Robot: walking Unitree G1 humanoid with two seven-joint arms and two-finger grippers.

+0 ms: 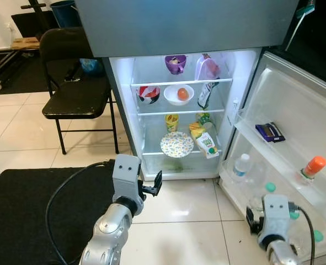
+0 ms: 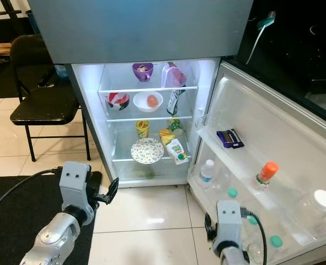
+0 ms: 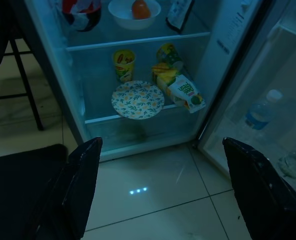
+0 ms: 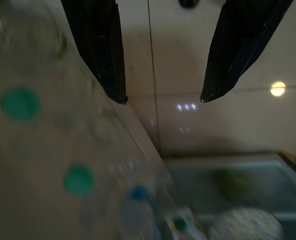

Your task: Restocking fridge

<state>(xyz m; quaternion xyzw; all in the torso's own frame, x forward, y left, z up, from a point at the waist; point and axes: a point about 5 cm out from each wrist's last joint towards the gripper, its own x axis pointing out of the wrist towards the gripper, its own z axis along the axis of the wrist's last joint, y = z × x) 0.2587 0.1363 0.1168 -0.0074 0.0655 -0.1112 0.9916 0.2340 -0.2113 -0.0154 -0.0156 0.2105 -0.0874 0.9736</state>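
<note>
Grippers both hung released: left gripper (image 1: 156, 184) low centre facing the fridge (image 1: 179, 105), right gripper (image 4: 160, 95) beside the door (image 1: 295, 143); whichever reached in needed a slow, level approach.

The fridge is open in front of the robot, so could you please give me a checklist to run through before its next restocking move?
1. Fridge door swung fully open: ok.
2. Left gripper free to pick: ok, jaws spread wide with nothing between them, aimed at the lower shelf.
3. Right gripper free: ok, jaws apart and empty, low beside the door bins.
4. Free room on the lower shelf: not ok in the middle, where the patterned plate and the tilted carton sit; some bare space to the left.
5. Item to restock in hand or in sight: cannot tell.
</note>
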